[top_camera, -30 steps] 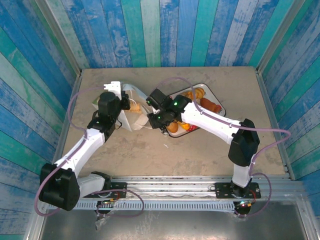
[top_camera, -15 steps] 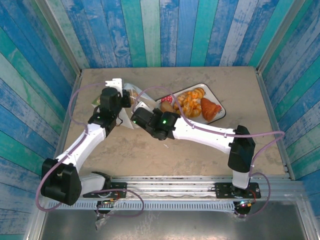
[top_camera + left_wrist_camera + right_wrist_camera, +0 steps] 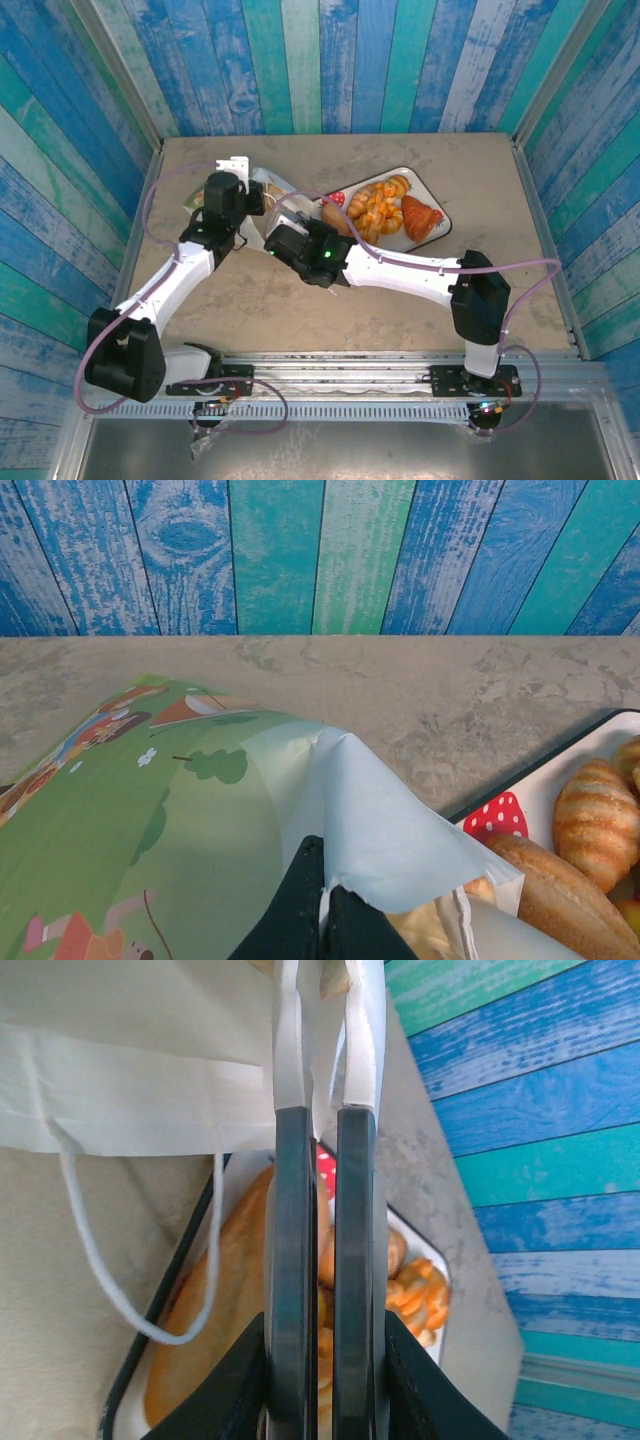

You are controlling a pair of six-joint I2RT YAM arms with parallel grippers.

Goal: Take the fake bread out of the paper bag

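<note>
The paper bag lies on its side at the table's back left, its mouth toward the tray. My left gripper is shut on the white paper edge at the bag's mouth. The bag's green printed side slopes away to the left. Something pale yellow shows inside the mouth. My right gripper is partly open, its fingers lying over the bag's white paper. The frame's top edge cuts off its tips. Fake bread fills the tray: croissants, a loaf.
The white tray with a dark rim stands right of the bag at the back middle. A white cord handle hangs from the bag over the tray's edge. Blue plank walls close in the table on three sides.
My right arm has swung left from above the tray to the bag's mouth, uncovering the bread on the tray. The left gripper and bag have barely moved.
</note>
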